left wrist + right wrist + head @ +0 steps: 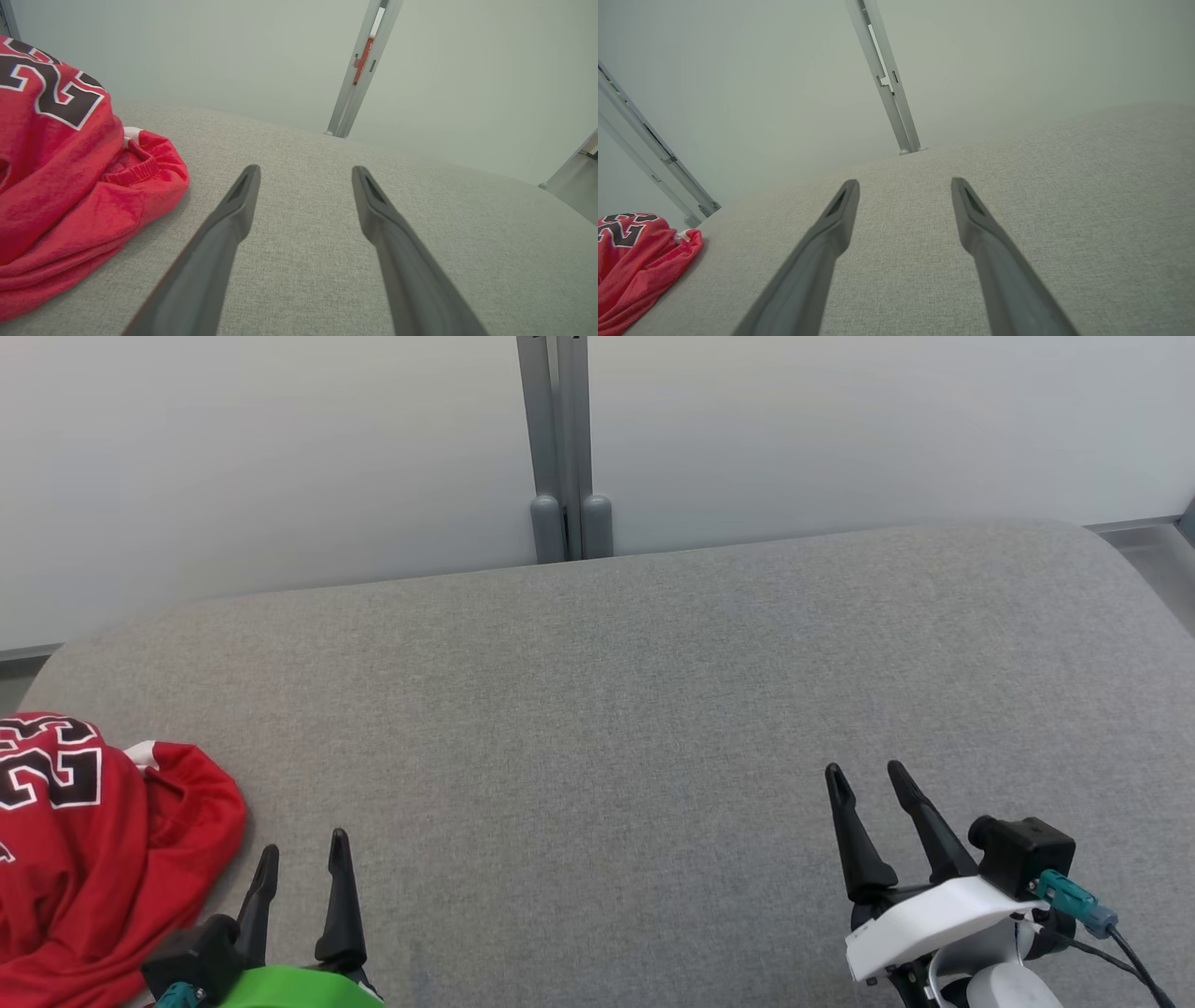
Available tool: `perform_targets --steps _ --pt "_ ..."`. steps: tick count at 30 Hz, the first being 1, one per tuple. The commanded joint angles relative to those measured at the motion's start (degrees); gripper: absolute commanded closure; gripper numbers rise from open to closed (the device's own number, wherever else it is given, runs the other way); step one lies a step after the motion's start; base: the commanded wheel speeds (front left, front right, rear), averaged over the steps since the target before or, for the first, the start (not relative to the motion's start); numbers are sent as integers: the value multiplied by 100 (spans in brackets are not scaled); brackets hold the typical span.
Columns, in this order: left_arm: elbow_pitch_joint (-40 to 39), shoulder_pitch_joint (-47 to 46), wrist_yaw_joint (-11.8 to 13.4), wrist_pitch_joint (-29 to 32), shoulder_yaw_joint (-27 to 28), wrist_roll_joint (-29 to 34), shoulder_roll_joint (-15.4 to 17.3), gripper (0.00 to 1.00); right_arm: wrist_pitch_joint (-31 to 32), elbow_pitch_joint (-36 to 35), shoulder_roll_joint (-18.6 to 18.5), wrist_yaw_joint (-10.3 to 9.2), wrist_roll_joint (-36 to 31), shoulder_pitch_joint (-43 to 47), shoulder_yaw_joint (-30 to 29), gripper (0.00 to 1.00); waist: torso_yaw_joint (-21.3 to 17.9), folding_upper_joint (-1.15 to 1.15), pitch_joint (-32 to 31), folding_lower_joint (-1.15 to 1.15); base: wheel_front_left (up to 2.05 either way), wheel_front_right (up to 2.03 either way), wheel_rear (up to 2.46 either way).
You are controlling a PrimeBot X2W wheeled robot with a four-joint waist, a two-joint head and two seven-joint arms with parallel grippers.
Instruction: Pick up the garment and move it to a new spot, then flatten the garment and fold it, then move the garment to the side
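Note:
The garment (84, 859) is a red jersey with black, white-edged numbers, lying crumpled at the near left of the grey padded surface (597, 709). My left gripper (303, 845) stands open just to its right, not touching it, with nothing between its fingers. In the left wrist view the garment (70, 186) lies bunched to the left of the open left gripper (306, 172). My right gripper (868, 770) is open and empty at the near right, far from the cloth. The right wrist view has the garment (635, 266) at its lower left, well away from the right gripper (905, 184).
A pale wall stands behind the surface, with a grey metal post (560, 448) at the far middle. The surface's far edge is rounded at both corners. A strip of floor (1158, 569) runs past the far right corner.

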Motion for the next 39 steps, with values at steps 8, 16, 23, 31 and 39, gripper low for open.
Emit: perform_targets --steps 8,16,23,31,39 --pt "-10 97 19 -144 -6 525 49 0 -148 -65 -33 2 -476 65 71 0 -7 0 -40 0 0 0 0" --pt "-7 169 64 -238 6 846 50 0 -241 -25 -35 2 -769 93 32 0 -21 0 -89 0 0 0 0" --pt "28 221 55 -308 5 1049 51 0 -309 5 -34 2 -956 125 -23 0 -39 0 -124 0 0 0 0" --pt "167 259 57 -392 -15 1338 53 0 -396 24 -37 1 -1240 161 -4 0 -67 0 -163 0 0 0 0" --pt "245 275 58 -475 -22 1619 55 0 -479 35 -39 1 -1534 197 28 0 -77 0 -198 0 0 0 0"
